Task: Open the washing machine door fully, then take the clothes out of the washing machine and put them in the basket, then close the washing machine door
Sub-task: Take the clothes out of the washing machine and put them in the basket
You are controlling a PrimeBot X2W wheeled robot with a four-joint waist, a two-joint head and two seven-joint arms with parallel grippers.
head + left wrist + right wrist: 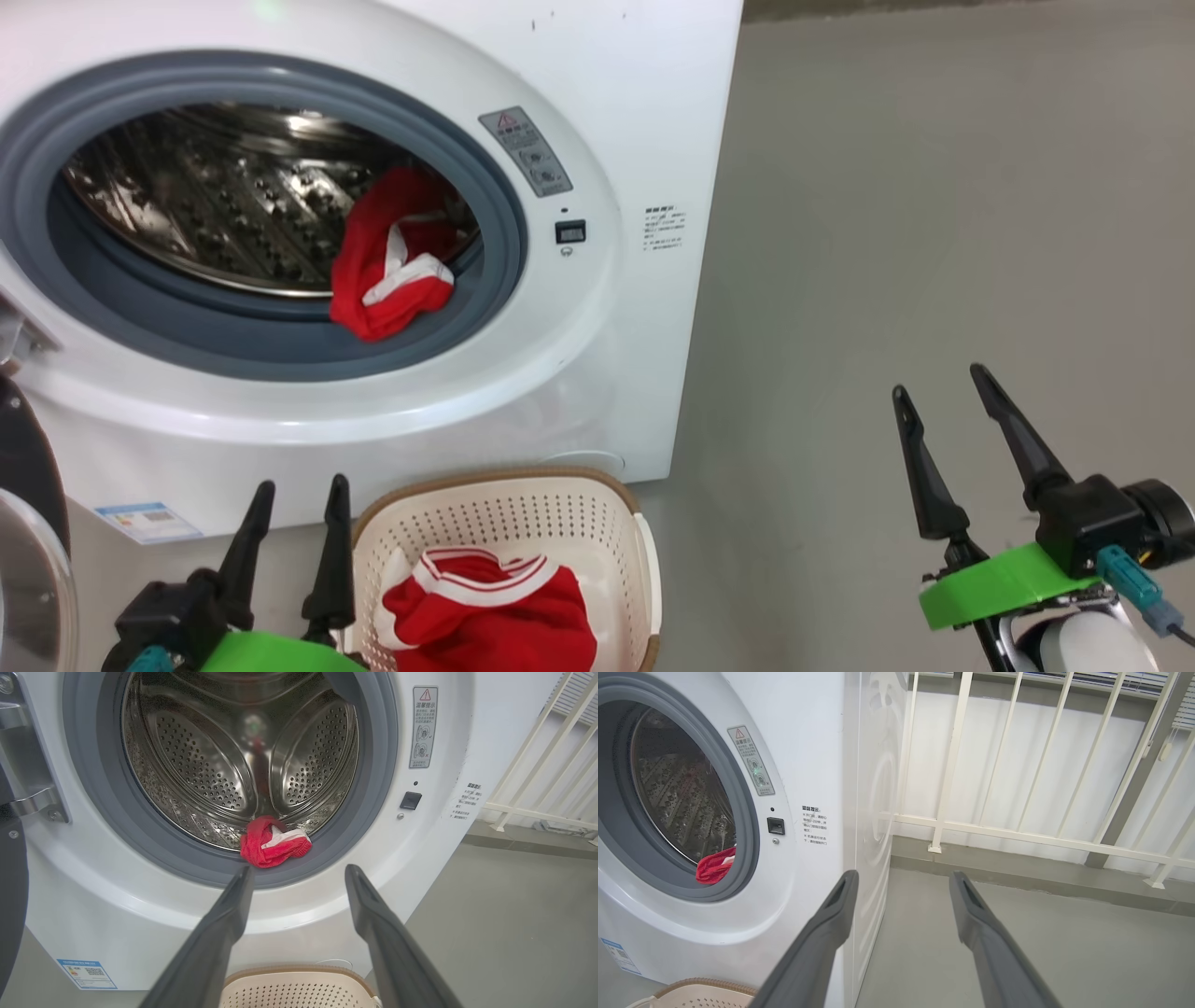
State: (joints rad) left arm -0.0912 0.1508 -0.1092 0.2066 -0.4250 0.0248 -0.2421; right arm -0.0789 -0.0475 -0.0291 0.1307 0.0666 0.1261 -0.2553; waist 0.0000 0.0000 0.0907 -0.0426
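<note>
Head view, front of the washing machine (607, 392): its door (23, 467) stands swung open at the frame's left edge. 1 red garment (387, 266) with white trim hangs over the lower right lip of the grey rubber ring (187, 336). A second red garment (495, 616) lies in the basket (495, 476), set on the grey floor (887, 233) just before the machine. The left gripper (302, 482), fingers spread and empty, hovers beside the basket's left rim. The right gripper (938, 380), likewise spread and empty, hangs over the floor, well right of the machine.
</note>
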